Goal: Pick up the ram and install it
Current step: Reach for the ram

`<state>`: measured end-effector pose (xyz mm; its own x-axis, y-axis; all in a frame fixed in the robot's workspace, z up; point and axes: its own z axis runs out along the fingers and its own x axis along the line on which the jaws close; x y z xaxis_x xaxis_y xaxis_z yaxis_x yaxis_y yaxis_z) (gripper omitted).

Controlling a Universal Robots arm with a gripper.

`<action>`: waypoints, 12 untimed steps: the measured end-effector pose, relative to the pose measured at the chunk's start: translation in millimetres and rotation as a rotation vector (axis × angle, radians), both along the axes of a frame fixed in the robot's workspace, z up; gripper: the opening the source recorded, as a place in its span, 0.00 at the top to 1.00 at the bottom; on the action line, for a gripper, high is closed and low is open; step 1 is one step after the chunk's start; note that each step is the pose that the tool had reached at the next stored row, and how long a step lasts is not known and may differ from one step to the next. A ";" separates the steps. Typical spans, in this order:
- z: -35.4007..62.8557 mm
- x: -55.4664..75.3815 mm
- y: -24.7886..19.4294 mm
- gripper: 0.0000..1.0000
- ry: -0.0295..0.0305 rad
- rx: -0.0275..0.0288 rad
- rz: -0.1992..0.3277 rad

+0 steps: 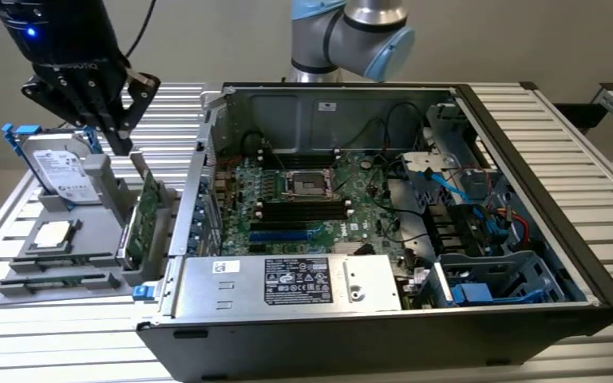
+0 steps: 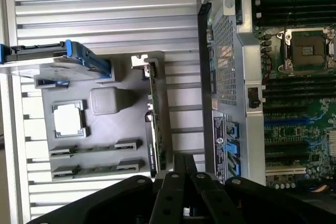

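The ram (image 1: pixel 60 260) is hard to read in the exterior view: only a thin green strip shows, sunk on edge in a slot of the grey tray (image 1: pixel 9 291), its chips too small to tell; a second stick (image 1: pixel 57 281) seems to sit in the slot just beside it. In the wrist view the ram (image 2: pixel 95 148) lies between end clips, and the gripper (image 2: pixel 181 169) is cut off by the picture's edge.

The ram's long axis runs from the exterior view's left to its right, toward the side wall of the computer case (image 1: pixel 195 207), and parallel to the black memory slots (image 1: pixel 301 209) on the motherboard (image 1: pixel 334 231).

The gripper (image 1: pixel 124 146) hangs with its fingers pressed together and nothing between them, high above the case side of the tray, near the expansion card and well apart from the ram.

Above the ram the space is open; the processor chip (image 1: pixel 53 234) lies just beside it; the expansion card (image 1: pixel 141 215) stands upright between tray and case wall. The case lies open at the top; cables crowd the exterior view's right of the slots.
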<state>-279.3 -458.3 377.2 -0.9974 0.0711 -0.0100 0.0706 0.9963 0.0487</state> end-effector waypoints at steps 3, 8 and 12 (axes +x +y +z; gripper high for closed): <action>-2.6 -8.9 -2.5 0.89 0.0044 -0.0002 0.000; -7.3 -23.1 -5.7 0.89 0.0138 -0.0008 0.000; -11.6 -34.7 -8.3 0.89 0.0218 -0.0011 0.000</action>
